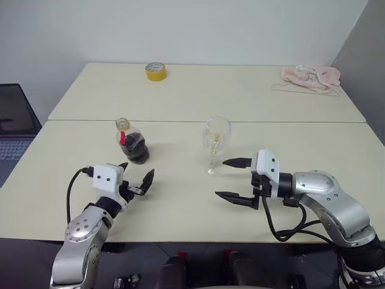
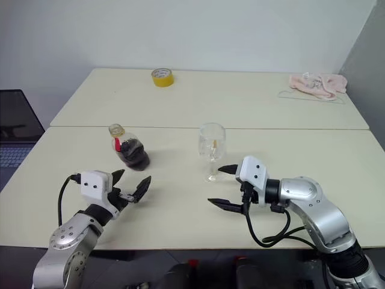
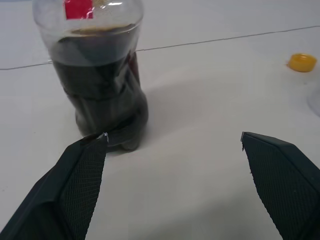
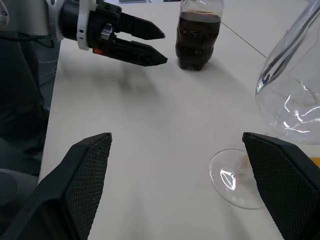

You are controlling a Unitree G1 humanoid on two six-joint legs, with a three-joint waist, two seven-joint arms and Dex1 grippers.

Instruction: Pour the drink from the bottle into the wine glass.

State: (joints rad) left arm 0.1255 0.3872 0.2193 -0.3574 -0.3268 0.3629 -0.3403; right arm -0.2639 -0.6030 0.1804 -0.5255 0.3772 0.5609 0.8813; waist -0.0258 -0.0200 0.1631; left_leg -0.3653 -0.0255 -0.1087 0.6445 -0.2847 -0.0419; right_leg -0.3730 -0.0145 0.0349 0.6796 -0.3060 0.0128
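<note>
A: How do the tools stand?

B: The left tool (image 1: 137, 177) is spread wide and grasps nothing; so is the right tool (image 1: 236, 179).

A: And the task's things?

B: The squat clear plastic bottle (image 1: 130, 142) of dark brown drink (image 1: 136, 149), uncapped, stands just beyond the left tool, mid-desk. The clear stemmed wine glass (image 1: 215, 143) stands beside the right tool, its round foot on the cream desk (image 1: 180, 205). A small yellow cap (image 3: 302, 62) lies near it.

Two cream tables (image 1: 252, 198) pushed together, seam across mid-frame; plain white wall (image 1: 198, 27) above; grey panel (image 1: 364, 48) upper right; laptop (image 1: 13, 129) at left edge
</note>
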